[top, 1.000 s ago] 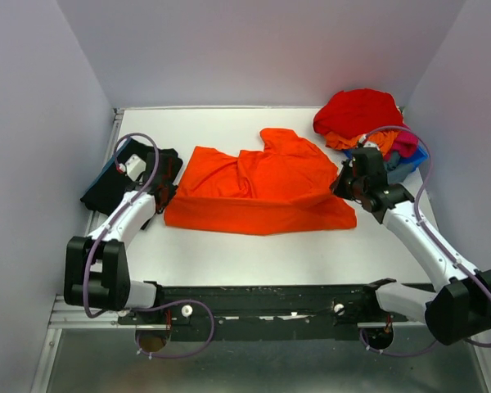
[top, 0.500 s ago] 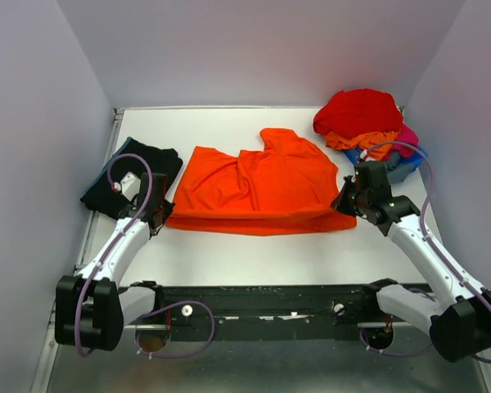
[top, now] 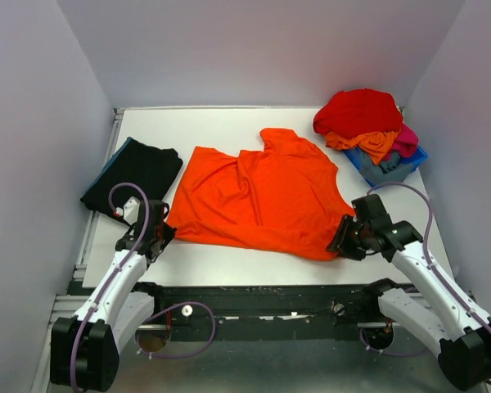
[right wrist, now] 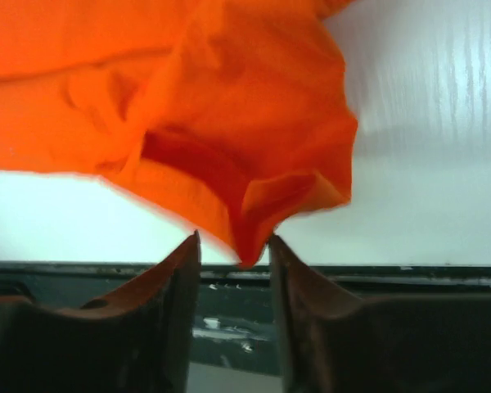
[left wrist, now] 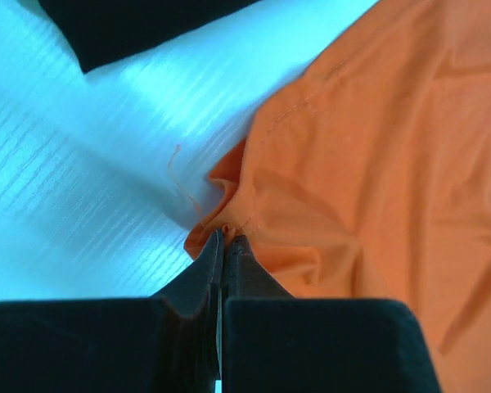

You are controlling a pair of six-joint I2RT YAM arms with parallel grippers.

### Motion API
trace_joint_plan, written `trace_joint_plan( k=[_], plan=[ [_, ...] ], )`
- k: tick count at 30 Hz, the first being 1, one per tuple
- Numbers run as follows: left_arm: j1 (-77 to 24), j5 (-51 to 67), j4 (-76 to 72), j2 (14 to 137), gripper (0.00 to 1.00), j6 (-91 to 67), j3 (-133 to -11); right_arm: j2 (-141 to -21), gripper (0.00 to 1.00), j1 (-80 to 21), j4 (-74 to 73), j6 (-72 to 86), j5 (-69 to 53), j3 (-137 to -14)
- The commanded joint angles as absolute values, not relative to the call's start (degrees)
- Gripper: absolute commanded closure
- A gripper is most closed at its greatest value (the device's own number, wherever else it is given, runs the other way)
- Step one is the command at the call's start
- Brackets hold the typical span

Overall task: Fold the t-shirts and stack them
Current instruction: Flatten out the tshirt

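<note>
A bright orange t-shirt (top: 258, 196) lies spread across the middle of the white table. My left gripper (top: 159, 233) is shut on its near-left corner; in the left wrist view the fingers (left wrist: 227, 239) pinch a bunched tip of the orange t-shirt (left wrist: 376, 164). My right gripper (top: 341, 241) is at the near-right corner. Its jaws (right wrist: 233, 241) stand apart, and a loose tip of the orange t-shirt (right wrist: 213, 98) hangs between them unpinched. A folded black t-shirt (top: 135, 172) lies at the left. More t-shirts (top: 364, 119), red, orange and magenta, are heaped at the back right.
The heap sits in a small blue bin (top: 401, 168) against the right wall. The table's dark front rail (right wrist: 352, 278) runs just below my right fingers. White walls close in the left, back and right sides. The black t-shirt's edge (left wrist: 131, 20) shows beyond my left gripper.
Both arms have drawn back toward the near edge, pulling the orange shirt's near hem with them. The right gripper has opened and released its corner. The left stays shut.
</note>
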State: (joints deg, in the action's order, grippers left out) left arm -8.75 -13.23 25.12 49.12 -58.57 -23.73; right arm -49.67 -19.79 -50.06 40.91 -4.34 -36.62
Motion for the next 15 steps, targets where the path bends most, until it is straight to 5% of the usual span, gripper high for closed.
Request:
trace_joint_plan(
  k=[1,2,5,9,12,15],
  plan=[
    [-9.0,-11.1,26.0,47.9,1.00,-59.8,-22.1,-44.4,0.34,-20.4,-55.5,43.8,-9.1,-34.5],
    [-9.0,-11.6,26.4,47.7,1.00,-59.8,-22.5,-43.6,0.25,-20.4,-55.5,43.5,-8.5,-34.8],
    [-9.0,-14.1,28.0,47.9,1.00,-59.0,-24.4,-43.8,0.25,-20.4,-57.6,43.9,-2.7,-38.2],
    [-8.9,-16.4,29.1,49.0,1.00,-58.1,-27.1,-46.7,0.34,-20.4,-58.8,47.0,5.4,-39.1],
    [-8.7,-17.6,29.0,50.0,1.00,-57.8,-28.0,-49.3,0.54,-20.4,-58.1,50.1,6.8,-37.1],
    [-8.4,-18.0,28.9,50.3,1.00,-57.9,-28.7,-51.6,0.54,-20.4,-56.8,51.6,6.3,-34.6]
  ],
)
